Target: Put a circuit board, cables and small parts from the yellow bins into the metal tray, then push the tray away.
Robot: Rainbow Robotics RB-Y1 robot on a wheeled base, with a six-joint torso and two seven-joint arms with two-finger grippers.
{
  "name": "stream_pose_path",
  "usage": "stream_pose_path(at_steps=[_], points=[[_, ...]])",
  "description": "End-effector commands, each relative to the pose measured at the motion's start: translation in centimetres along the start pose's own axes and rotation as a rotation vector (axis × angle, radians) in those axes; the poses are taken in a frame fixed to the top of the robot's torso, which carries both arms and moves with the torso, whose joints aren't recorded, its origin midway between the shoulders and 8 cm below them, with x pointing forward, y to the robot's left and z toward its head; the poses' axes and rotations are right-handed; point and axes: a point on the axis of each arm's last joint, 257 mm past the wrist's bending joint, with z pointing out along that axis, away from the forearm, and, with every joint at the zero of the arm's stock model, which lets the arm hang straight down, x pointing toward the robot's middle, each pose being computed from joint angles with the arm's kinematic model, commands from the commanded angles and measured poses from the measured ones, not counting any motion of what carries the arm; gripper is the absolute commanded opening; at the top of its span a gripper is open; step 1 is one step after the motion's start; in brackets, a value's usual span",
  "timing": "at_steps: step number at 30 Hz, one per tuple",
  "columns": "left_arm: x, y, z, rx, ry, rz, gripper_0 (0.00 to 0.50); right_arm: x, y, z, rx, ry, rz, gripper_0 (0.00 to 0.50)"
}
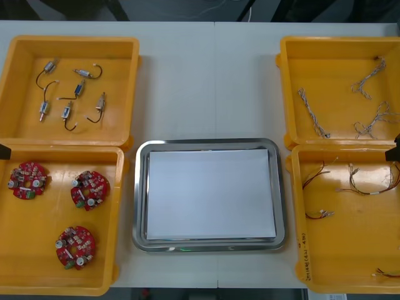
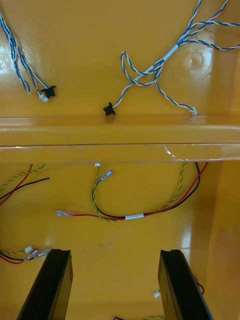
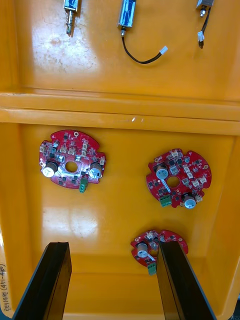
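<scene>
Spotter: Status on the tray?

Operator: Nothing is loaded. The metal tray (image 1: 140,194) sits mid-desk (image 1: 206,81) between the yellow bins (image 1: 133,94), white inside and bare, so I judge we're at the first pick.

Spotter: Where are your hands?

Operator: My left hand (image 3: 114,245) hangs over the near left bin (image 1: 120,212), fingers (image 3: 50,280) spread, holding nothing. My right hand (image 2: 115,251) hangs over the near right bin (image 1: 296,212), likewise released.

Spotter: What goes first?

Operator: I'd take the circuit board (image 3: 147,246) closest to my left hand; it lies flat, just beside one finger. It's round, so it has no long axis, but its green connector (image 3: 151,269) points toward the desk's near edge. I'd have to centre over it, then drop.

Spotter: And the right?

Operator: The red and yellow cable (image 2: 134,216) lies bowed, its long axis running along the wall (image 2: 120,132) between the two bins. My fingers stand in line with it, so I reckon a wrist turn comes first.
</scene>
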Motion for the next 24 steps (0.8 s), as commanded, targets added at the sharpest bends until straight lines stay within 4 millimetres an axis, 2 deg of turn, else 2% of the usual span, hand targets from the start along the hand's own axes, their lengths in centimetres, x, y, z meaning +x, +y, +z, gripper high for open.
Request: stream_pose_path(at_steps=[1, 24], points=[[0.23, -0.01, -0.43, 0.003, -0.012, 0.057, 0.500, -1.16, 0.56, -0.54, -0.006, -0.028, -0.011, 0.500], [0.23, -0.01, -0.43, 0.003, -0.012, 0.057, 0.500, -1.16, 0.56, -0.54, -0.006, -0.028, -0.011, 0.500]])
